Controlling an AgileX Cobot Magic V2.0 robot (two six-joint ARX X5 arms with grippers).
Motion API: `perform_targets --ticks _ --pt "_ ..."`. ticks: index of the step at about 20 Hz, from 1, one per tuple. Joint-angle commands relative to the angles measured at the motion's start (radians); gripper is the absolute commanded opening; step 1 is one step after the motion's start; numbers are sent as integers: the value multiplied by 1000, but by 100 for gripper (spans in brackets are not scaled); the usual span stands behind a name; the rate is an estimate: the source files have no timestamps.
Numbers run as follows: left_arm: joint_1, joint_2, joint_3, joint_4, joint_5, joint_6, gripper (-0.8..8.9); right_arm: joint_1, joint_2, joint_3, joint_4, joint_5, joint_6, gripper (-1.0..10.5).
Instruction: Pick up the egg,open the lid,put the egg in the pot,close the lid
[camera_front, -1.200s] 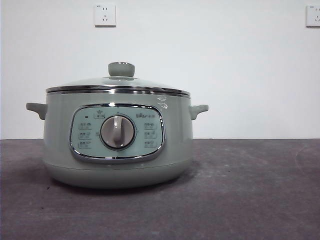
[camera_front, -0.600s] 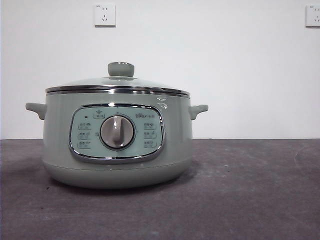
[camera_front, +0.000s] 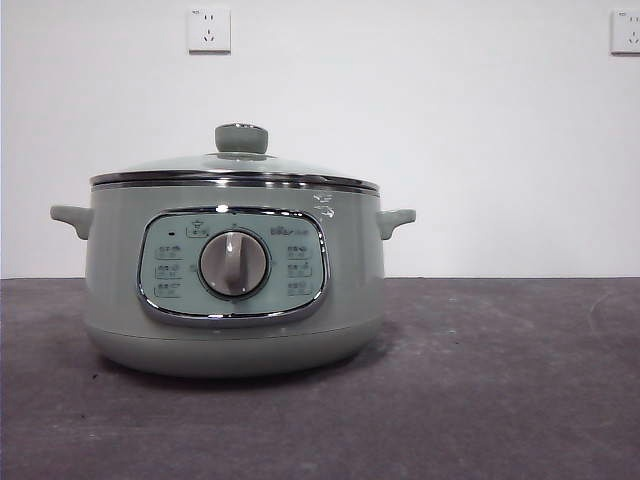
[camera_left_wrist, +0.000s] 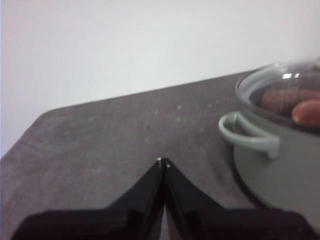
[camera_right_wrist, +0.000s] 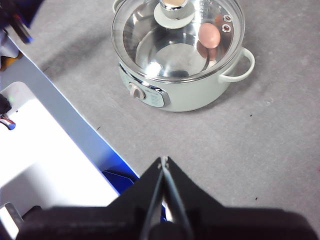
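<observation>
Egg potted, lid seated, both arms drawn clear.

Nearest, the left tool (camera_left_wrist: 163, 161) and right tool (camera_right_wrist: 163, 160) are seen pinched closed and empty above the tabletop (camera_front: 500, 380). Beyond, the egg (camera_right_wrist: 209, 35) lies inside the pot (camera_front: 234, 290) under the lid (camera_front: 235, 165). The pot and lid are unchanged from a second ago, so the task is judged complete.

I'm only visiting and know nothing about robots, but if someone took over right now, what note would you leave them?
Left gripper: shut, empty, above the table beside the pot.
Right gripper: shut, empty, high above the table, apart from the pot.
The egg lies inside the pot, seen through the glass.
The lid sits on the pot.
Done: egg in, lid closed.
Left: nothing that I can see.
</observation>
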Motion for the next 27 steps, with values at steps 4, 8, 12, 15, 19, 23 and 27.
perform_targets --ticks 4,8,12,15,19,23,27 --pt "3 -63 -92 1 -13 -15 -3 1 -2 -2 4 1 9 1" --pt "3 -63 -92 -57 -13 -42 -3 1 -2 -2 4 1 9 1" --pt "3 -63 -92 -85 -10 -64 -3 1 -2 -2 4 1 9 1" --pt "3 -63 -92 -85 -12 -64 -3 1 -2 -2 4 1 9 1" --pt "3 -63 -92 -85 -12 -64 -3 1 -2 -2 4 1 9 1" --pt "3 -63 -92 -85 -12 -64 -3 1 -2 -2 4 1 9 1" --pt "3 -63 -92 -85 -12 -64 -3 0 -2 -2 4 2 9 1"
